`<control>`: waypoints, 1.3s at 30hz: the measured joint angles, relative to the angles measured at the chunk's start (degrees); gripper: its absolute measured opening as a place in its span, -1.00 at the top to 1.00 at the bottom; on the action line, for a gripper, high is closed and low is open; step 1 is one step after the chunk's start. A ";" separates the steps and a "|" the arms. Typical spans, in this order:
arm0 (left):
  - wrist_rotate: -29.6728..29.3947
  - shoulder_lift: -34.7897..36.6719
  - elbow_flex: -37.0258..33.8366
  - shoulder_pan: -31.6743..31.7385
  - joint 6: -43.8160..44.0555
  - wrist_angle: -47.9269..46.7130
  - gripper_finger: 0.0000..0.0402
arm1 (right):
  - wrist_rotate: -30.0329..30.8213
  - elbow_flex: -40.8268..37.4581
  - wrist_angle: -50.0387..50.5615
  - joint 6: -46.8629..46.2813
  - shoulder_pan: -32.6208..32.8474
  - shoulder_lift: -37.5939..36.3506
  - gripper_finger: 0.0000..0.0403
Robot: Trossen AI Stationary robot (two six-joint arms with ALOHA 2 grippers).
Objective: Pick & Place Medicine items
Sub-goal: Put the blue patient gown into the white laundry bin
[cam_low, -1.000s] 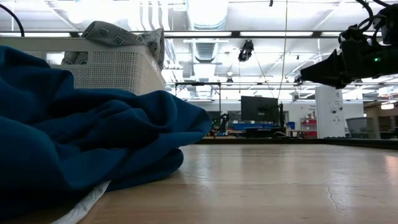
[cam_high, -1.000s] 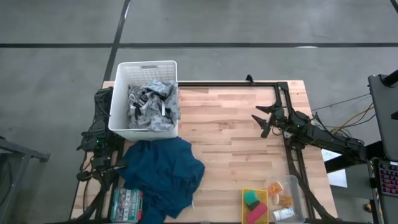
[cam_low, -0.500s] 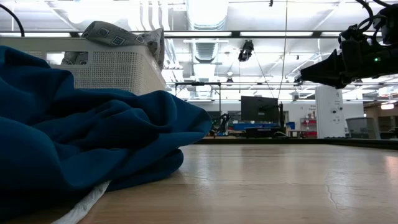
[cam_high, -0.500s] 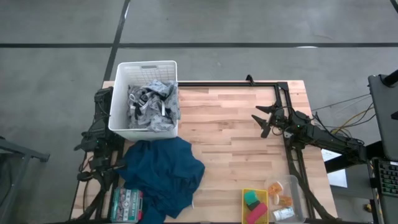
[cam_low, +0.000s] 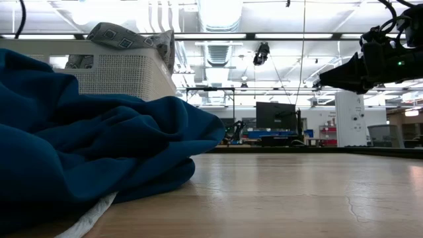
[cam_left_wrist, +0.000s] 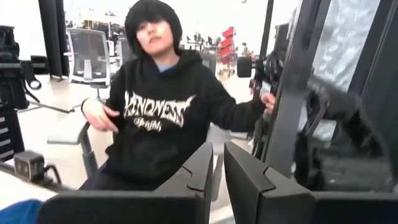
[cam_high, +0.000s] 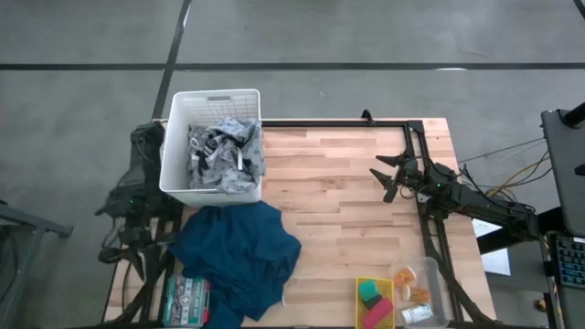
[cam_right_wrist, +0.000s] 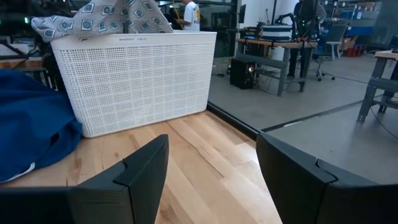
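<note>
Hovering spread and empty above the table's right edge, the right gripper had not reached the carton and orange pieces, binned at the near-right corner; left gripper, nearly closed, was moving above the left edge.

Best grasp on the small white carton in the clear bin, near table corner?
Come straight down from above with the right gripper, now open and over the table's right side. The white carton lies flat at the near end of the clear bin, with orange pieces beyond it. Probably close the jaws across its short width; the bin walls block a side approach.
</note>
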State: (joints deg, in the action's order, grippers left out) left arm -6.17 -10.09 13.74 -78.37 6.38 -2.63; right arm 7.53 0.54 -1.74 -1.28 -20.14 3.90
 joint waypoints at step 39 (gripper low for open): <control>-9.74 -52.63 43.99 17.44 -2.91 -22.23 0.77 | -0.01 0.02 0.00 0.34 0.00 0.00 -0.18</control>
State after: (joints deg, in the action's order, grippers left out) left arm -15.91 -62.72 57.74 -60.93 3.46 -24.86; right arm 7.52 0.56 -1.74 -0.94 -20.14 3.90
